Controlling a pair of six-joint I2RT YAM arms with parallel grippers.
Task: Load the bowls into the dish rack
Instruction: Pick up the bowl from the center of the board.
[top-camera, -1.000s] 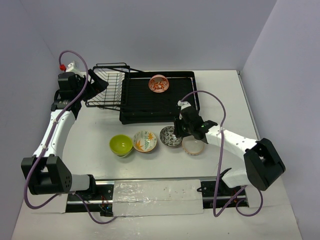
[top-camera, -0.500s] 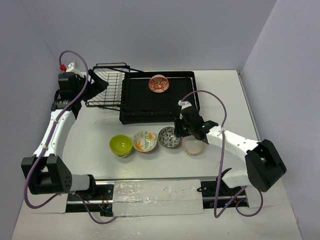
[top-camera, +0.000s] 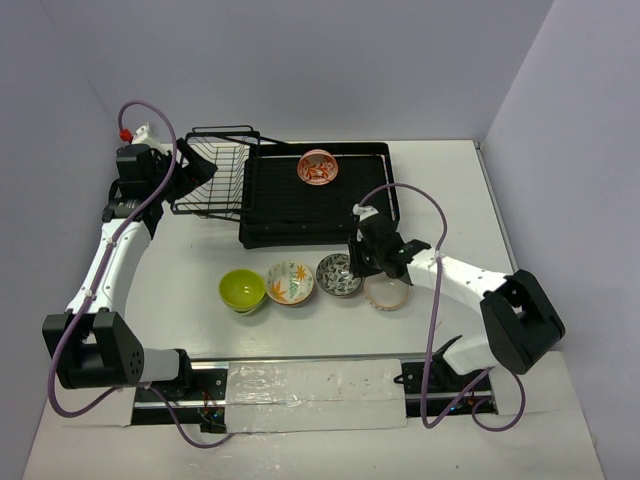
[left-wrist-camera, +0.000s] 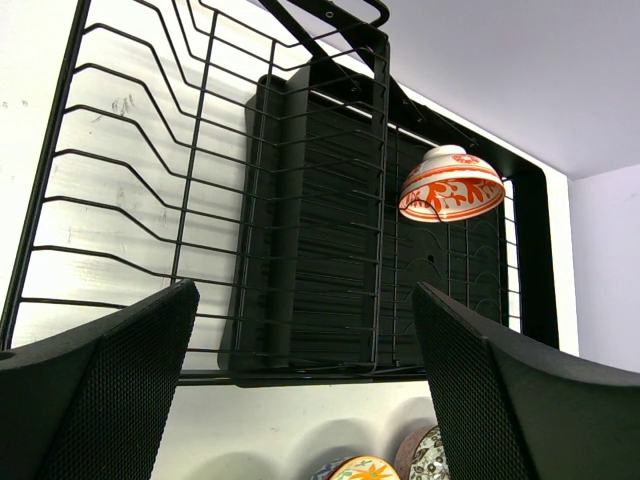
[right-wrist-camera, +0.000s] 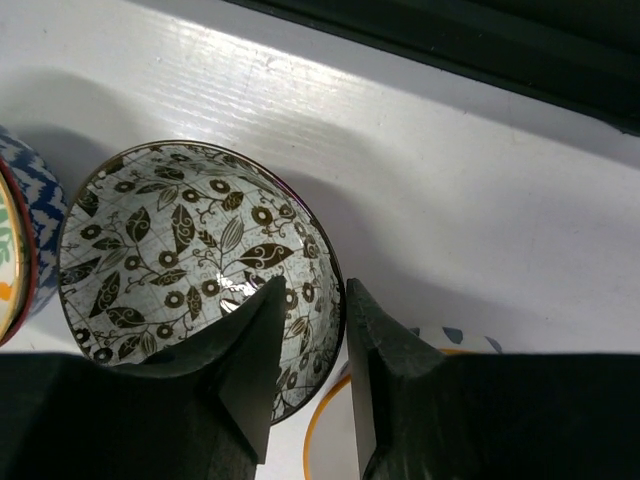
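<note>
Straddling rim of black-and-white leaf bowl (top-camera: 337, 274) mid-frame, right jaws close-set; we cannot tell if clamped. Left jaws gape empty, upper left, beside dish rack (top-camera: 290, 205).

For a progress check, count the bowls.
5. Red-orange bowl in the dish rack; green bowl, leaf-pattern bowl, black-floral bowl and cream bowl in a row on the table.

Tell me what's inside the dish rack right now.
One red-orange patterned bowl sits in the dish rack, toward its far edge. The left gripper covers the wire basket's left end.
</note>
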